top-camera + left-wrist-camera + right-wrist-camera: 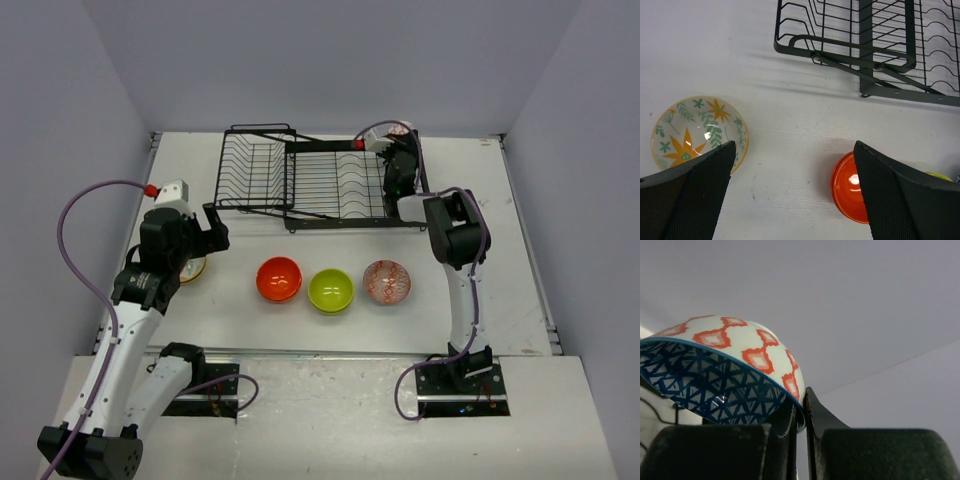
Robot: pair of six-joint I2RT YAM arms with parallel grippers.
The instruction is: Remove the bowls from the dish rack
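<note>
Right gripper pinches the thin rim of a patterned bowl, likely slick and brittle; left gripper gapes empty.

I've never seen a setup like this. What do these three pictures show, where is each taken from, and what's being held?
These are two robot arms bolted to a white table, each ending in a two-finger gripper. The overhead picture looks down from behind them; the other two come from wrist cameras. A black wire dish rack stands at the back. On the table lie an orange bowl, a green bowl, a red-patterned bowl and, at the far left, a floral bowl. The left gripper hangs open and empty near it. The right gripper, at the rack's right end, is shut on the rim of a blue-lined bowl.
</note>
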